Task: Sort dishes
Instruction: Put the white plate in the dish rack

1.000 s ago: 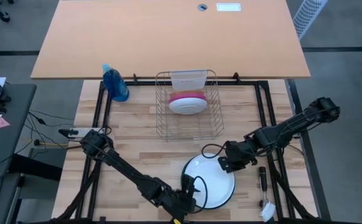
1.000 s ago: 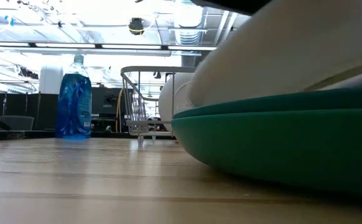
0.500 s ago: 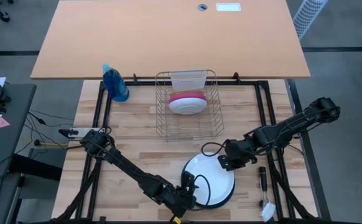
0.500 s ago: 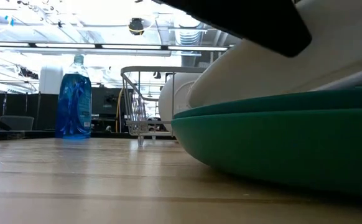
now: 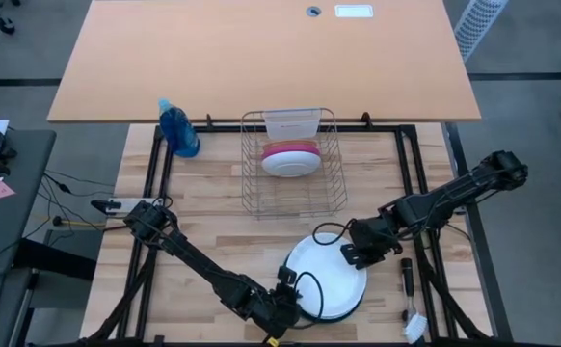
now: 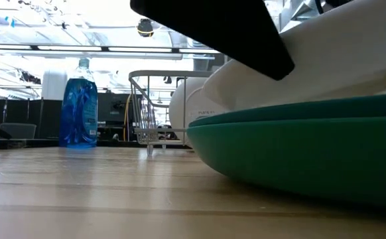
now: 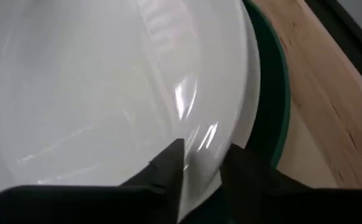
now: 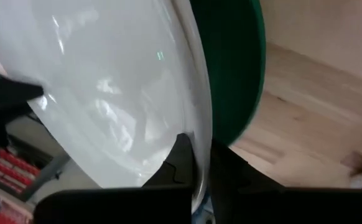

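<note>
1 blue dish soap bottle (image 5: 178,130), translucent plastic, stands at the bench's (image 5: 213,231) far left corner; bench top is pale wood planks in a black frame. Mid far edge: 1 metal wire dish rack (image 5: 291,164) w/ 2 round plates stood in it, a magenta-pink plate (image 5: 290,150) behind a white plate (image 5: 290,164), touching; a pale card sits at the rack's far end. Near the front edge, right of centre, 2 more plates stacked: a glossy white plate lying tilted on a dark green plate (image 6: 299,143), which rests flat on the wood and shows only as a rim from above. Left gripper (image 5: 291,294) is at that top plate's left front edge, jaws clamped on its rim, one finger over, one under in the left wrist view. Right gripper (image 5: 356,249) is at the far right edge of the same plate, jaws pinched on its rim, the rim running between them in the right wrist view. Low view: plate stack and a dark arm part block most of the right side. Front right corner: a dark-handled tool (image 5: 409,289) lying on the frame.
</note>
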Controlling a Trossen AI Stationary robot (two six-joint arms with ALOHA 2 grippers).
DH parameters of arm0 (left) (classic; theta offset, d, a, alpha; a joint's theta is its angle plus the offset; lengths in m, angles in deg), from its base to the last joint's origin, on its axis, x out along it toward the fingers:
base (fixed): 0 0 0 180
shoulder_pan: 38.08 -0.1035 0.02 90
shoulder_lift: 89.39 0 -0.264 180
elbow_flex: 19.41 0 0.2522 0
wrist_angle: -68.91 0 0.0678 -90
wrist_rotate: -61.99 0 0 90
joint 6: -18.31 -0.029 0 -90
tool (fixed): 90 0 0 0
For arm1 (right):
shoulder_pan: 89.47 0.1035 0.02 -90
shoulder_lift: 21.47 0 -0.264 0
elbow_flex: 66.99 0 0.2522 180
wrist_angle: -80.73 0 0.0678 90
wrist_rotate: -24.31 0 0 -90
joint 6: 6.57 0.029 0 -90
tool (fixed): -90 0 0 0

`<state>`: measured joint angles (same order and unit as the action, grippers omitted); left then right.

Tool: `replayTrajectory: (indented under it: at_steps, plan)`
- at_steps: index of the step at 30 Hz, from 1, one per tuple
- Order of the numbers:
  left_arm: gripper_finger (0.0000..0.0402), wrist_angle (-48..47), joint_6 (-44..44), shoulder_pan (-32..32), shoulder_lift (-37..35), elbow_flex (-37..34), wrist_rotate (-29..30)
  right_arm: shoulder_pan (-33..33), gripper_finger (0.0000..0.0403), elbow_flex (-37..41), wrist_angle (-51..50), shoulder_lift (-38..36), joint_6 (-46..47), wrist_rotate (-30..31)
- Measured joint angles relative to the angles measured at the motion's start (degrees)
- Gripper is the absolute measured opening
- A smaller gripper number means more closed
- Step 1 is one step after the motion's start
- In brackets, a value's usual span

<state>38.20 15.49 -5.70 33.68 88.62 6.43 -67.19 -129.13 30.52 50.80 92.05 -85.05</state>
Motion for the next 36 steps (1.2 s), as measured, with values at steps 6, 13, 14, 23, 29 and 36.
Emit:
replayTrajectory:
  at_steps: [6,13,14,23,29,36]
  plan:
    - [0.0022,1.24,-1.47,0.04,0.00,0.01,-0.04,-0.02,0.0020,0.00,-0.71,-0.02,-0.92,-1.56]
    - [0.0015,1.40,-2.95,0.12,-0.02,0.09,-0.30,0.04,0.0035,-0.02,-2.69,0.00,-1.86,-1.56]
    - [0.0014,1.46,-2.91,0.18,-0.02,0.11,-0.52,0.09,0.0041,-0.09,-3.13,0.00,-2.01,-1.57]
    - [0.0003,1.67,-2.27,1.86,-0.22,0.29,-0.26,1.12,0.0110,-0.36,-2.73,0.00,-7.96,-2.48]
    - [0.0001,0.95,-1.65,2.12,-0.31,3.44,-1.52,1.89,0.0148,-0.44,-3.08,-0.29,-13.12,-3.12]
    - [0.0001,-3.34,-0.33,1.26,-0.29,5.74,-2.30,1.79,0.0166,-3.51,-8.80,-3.14,-17.30,-3.87]
